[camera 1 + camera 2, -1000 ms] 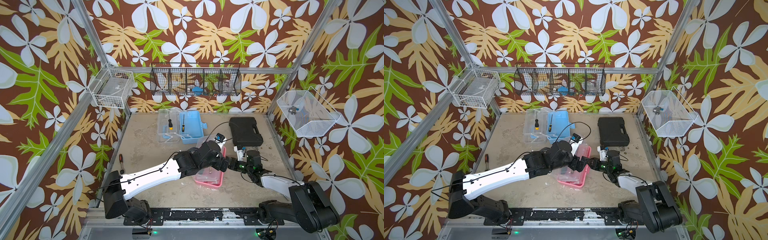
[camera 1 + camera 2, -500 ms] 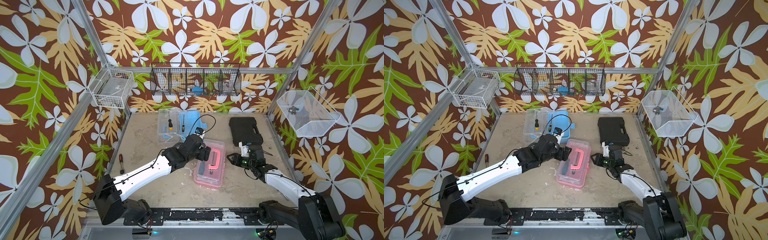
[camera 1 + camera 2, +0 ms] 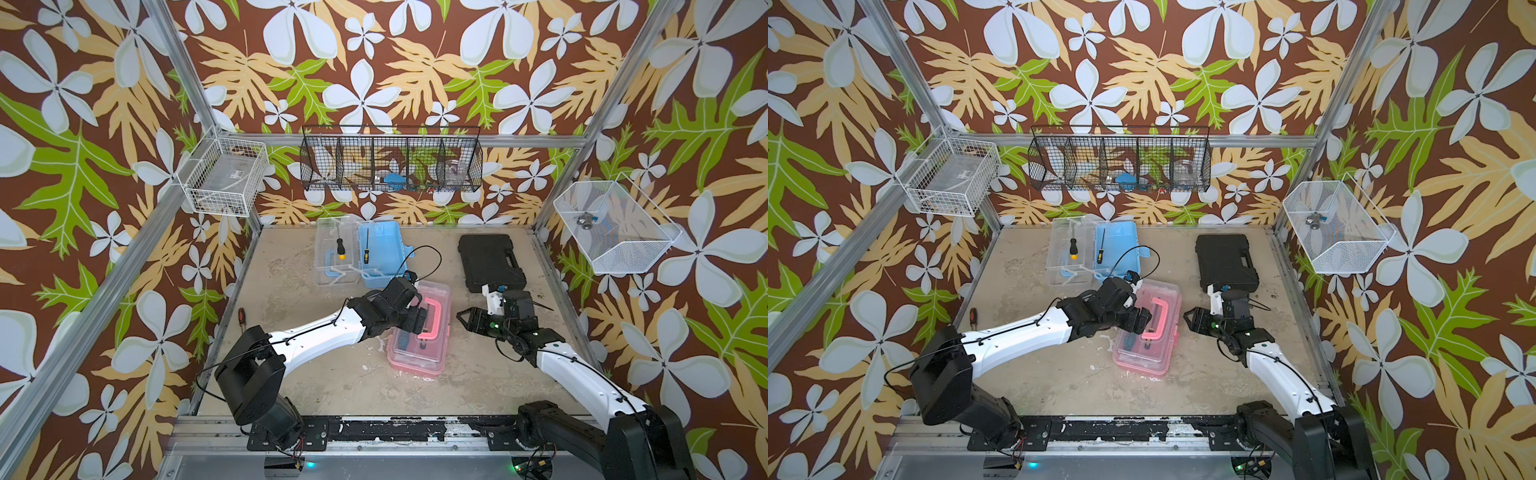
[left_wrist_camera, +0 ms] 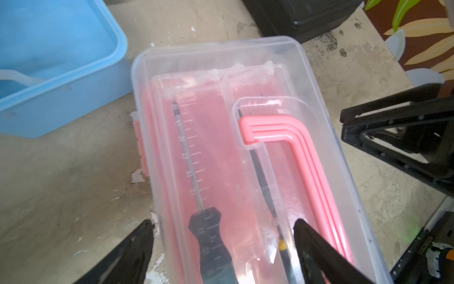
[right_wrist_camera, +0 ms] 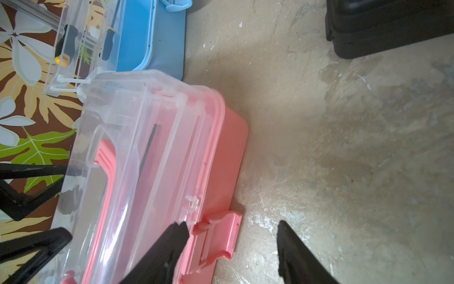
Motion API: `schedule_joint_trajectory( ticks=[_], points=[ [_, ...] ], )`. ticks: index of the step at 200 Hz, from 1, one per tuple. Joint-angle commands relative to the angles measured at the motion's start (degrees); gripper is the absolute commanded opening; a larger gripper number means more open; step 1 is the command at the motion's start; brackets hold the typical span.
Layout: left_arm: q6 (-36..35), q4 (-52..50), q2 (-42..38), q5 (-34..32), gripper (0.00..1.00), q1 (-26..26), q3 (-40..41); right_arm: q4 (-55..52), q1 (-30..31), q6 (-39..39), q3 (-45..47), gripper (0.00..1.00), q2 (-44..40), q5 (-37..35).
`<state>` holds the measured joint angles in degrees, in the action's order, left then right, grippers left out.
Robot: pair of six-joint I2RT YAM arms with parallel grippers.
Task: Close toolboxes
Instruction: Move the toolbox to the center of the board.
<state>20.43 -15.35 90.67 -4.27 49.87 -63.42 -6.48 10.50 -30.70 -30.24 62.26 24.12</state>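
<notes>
The pink-based rectangular plastic toolbox lies at the centre of both top views with its clear lid down and its pink handle flat. The left hand hangs over its upper-left part, spread wide and holding nothing: one finger is above the lid beside the handle, the other past the box's long edge. I cannot tell if it touches.

The right hand sits just right of the box, partly open and empty. One finger is at the rim by the pink latch tab, which sticks outward.

The light-blue toolbox stands open at upper centre, just beside the pink box's far end. A flat black hard case lies upper right. Bare surface spreads lower left.
</notes>
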Motion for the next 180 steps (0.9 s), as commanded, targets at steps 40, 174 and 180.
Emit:
schedule_joint_trajectory(
  ticks=[40,174,180],
  points=[
    [-3.16,-2.34,5.23,-0.05,1.0,-0.12,-2.19,1.26,-2.15,0.66,1.77,0.76,-0.72,5.14],
    [4.94,-0.03,-5.06,3.12,0.65,-11.67,12.4,15.28,1.7,-2.82,7.42,0.73,4.16,17.85],
    [5.51,0.76,-6.16,3.94,0.65,-12.29,13.35,17.29,2.21,-3.59,8.09,0.73,4.47,18.44]
  ],
)
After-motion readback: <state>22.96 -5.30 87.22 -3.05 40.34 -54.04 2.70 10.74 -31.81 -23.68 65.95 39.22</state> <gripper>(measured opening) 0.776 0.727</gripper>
